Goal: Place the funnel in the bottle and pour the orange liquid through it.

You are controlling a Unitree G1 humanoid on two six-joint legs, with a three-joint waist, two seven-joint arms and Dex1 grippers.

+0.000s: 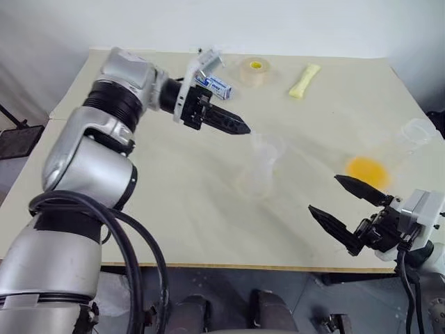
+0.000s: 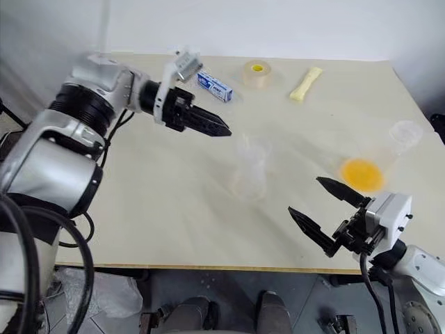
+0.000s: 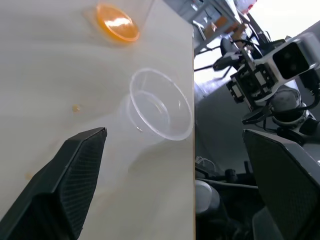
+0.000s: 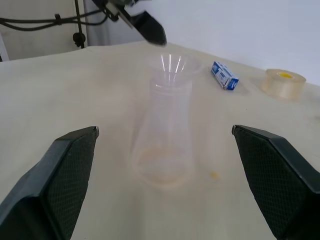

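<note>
left pincer [image 1: 236,126] open, just beside funnel [image 1: 264,144]

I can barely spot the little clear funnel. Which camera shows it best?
The right wrist view: there the funnel sits in the neck of the bottle, seen from the side against the table. The left wrist view looks down into its round mouth. In both eye views it is a faint glassy shape beside the left gripper.

The clear funnel [image 4: 171,64] sits upright in the bottle [image 4: 164,132]; orange liquid [image 1: 366,169] pools nearby in a clear cup.
</note>
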